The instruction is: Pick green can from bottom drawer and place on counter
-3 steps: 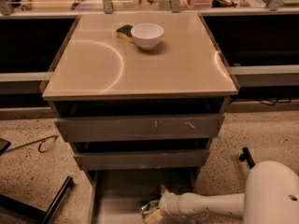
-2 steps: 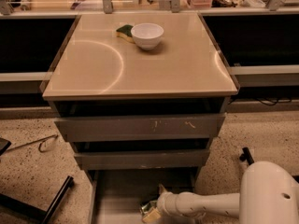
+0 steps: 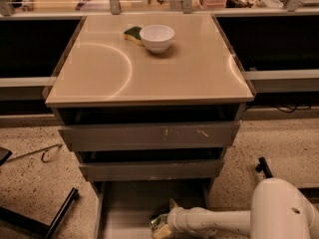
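Beige at its tip, the tool (image 3: 161, 230) sits low at the front of the drawer (image 3: 124, 208), right against the can (image 3: 157, 222). The can shows only as a small green and silver glint at the tool's end. Whether the tool is clenched on it or released I cannot tell, since the tip is small and blurred near the bottom edge. The white arm (image 3: 214, 221) runs out to the right, level with the drawer floor, to a bulky white elbow (image 3: 284, 208).

Over the last second little has changed. The tool has moved slightly lower at the can, and the elbow has drifted slightly left. I read that as settling in for the grasp, not lifting. The can is still down in the drawer, so the pick is not yet done and the move to the bench is still ahead.

Above are two closed grey fronts, the upper (image 3: 149, 136) scratched and the lower (image 3: 149, 169) plain. On the tan bench (image 3: 149, 78), a white bowl (image 3: 157, 36) stands at the back, touching a green-and-yellow sponge (image 3: 132, 34).

No brand, label or writing can be read anywhere.
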Tool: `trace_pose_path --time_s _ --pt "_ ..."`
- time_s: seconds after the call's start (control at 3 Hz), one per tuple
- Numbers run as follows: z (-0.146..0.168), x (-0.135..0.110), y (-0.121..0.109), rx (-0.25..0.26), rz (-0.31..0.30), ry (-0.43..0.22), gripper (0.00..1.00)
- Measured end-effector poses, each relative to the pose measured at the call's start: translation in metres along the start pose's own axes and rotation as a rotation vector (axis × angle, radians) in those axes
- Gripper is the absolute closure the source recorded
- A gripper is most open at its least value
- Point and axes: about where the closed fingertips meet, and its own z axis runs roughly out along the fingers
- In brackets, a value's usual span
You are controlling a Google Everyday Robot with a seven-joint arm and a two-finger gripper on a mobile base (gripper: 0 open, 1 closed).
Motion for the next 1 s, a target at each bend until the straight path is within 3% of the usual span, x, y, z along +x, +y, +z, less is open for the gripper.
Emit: trace_pose_path --time_s 0.33,1.0 --pt "0.0050 0.0032 -0.0004 -0.002 -0.011 0.004 0.00" --pt "0.0145 -0.0020 -0.0096 -0.054 -0.076 0.027 0.00"
